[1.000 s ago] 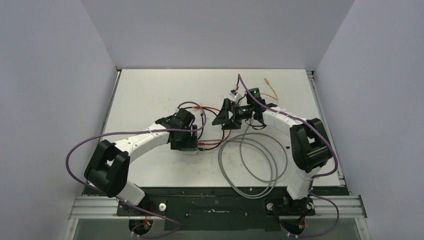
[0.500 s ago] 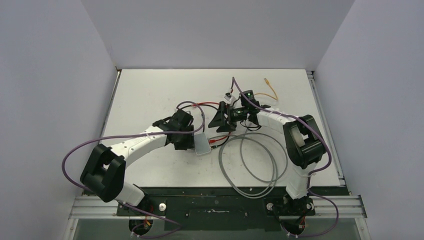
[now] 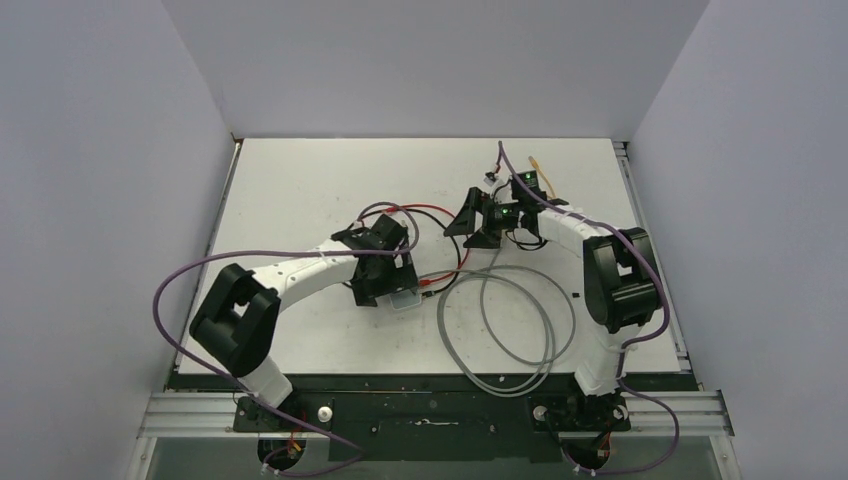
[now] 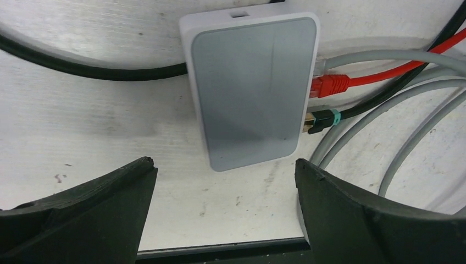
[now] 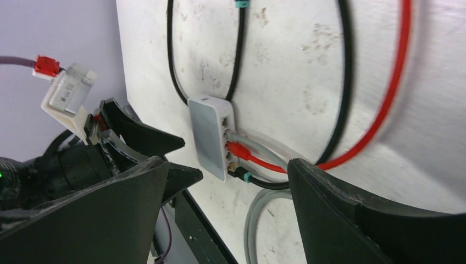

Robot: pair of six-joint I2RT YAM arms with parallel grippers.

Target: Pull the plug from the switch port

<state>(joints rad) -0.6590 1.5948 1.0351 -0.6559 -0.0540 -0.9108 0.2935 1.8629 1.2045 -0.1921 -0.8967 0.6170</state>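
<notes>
The switch (image 4: 253, 88) lies flat on the white table, a pale grey-blue box with rounded corners. Three plugs sit in its right edge: a grey one (image 4: 325, 62), a red one (image 4: 329, 85) and a black one with a teal band (image 4: 321, 120). My left gripper (image 4: 224, 165) stands open just short of the switch's near end, touching nothing; from above it (image 3: 392, 285) hovers beside the switch (image 3: 406, 298). My right gripper (image 5: 228, 165) is open and empty, well back from the switch (image 5: 207, 137) and looking at its ports; the top view shows it (image 3: 472, 222) further back on the table.
The red cable (image 3: 430, 210) and a black cable (image 3: 455, 262) loop between the two grippers. A grey cable (image 3: 510, 330) coils in large rings at front right. A yellow cable (image 3: 540, 185) lies at the back right. The table's dark front edge (image 4: 220, 247) is close behind my left fingers.
My left gripper has opened and let go of the switch, which now lies free ahead of its fingers. My right gripper has drawn away toward the back right.
</notes>
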